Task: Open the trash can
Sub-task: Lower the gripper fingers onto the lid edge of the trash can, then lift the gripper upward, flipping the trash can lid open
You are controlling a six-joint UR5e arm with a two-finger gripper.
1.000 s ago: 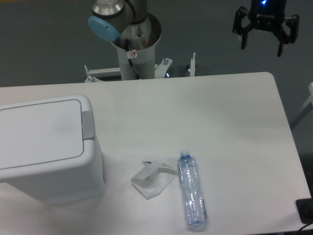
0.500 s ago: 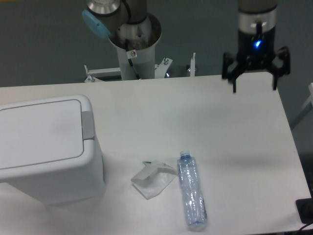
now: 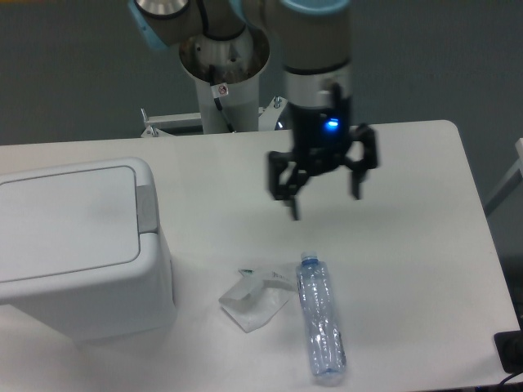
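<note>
The trash can point(image 3: 78, 245) is a large boxy white bin at the left of the table, its flat lid point(image 3: 65, 223) shut. A small grey push-button tab point(image 3: 147, 207) sits on the rim at the lid's right side. My gripper point(image 3: 324, 198) hangs over the middle of the table, fingers pointing down and spread open, holding nothing. It is well to the right of the tab and apart from the bin.
A clear plastic bottle point(image 3: 320, 318) lies on the table below the gripper, cap towards it. A crumpled white wrapper point(image 3: 255, 297) lies just left of the bottle. The arm's base column point(image 3: 223, 82) stands behind the table's far edge.
The gripper has swung from the far right, above the table's back corner, down and left to the middle of the table. It stays open. The bin, bottle and wrapper have not moved.
</note>
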